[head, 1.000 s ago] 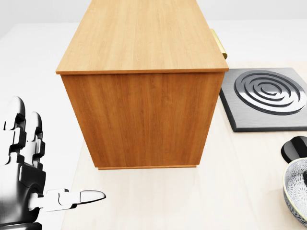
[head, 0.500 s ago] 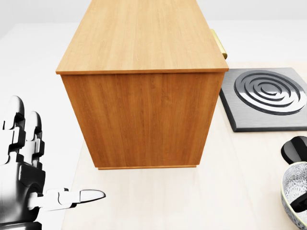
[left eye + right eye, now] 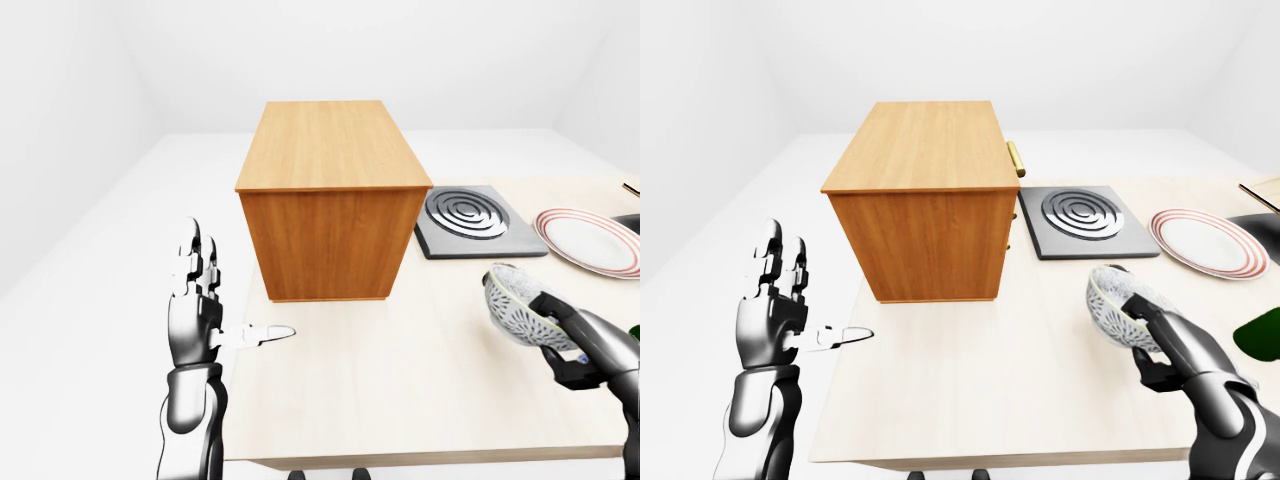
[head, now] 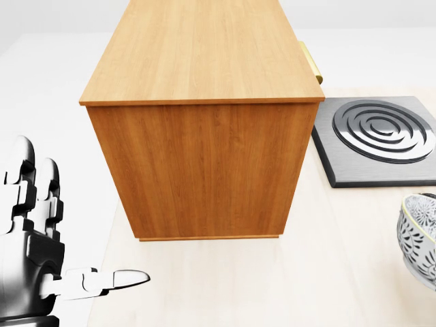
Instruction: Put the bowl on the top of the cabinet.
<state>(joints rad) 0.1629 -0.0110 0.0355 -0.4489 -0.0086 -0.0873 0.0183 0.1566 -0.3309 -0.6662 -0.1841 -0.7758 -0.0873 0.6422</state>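
Patterned bowl (image 3: 1120,303) is gripped, tilted, by right hand (image 3: 1162,348) w/ fingers closed round its rim, above table (image 3: 970,380), right of wooden cabinet (image 3: 332,190). Left hand (image 3: 197,315) is held upright, fingers spread, nothing gripped.

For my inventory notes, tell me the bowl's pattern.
The bowl is white with a dark speckled floral pattern, clearest in the head view.

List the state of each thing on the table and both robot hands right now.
Bowl: lifted, tilted, gripped by the right robot hand.
Left robot hand: open, empty.
Cabinet: upright, top bare.
Burner plate: flat, nothing on it.
Striped plate: flat, empty.
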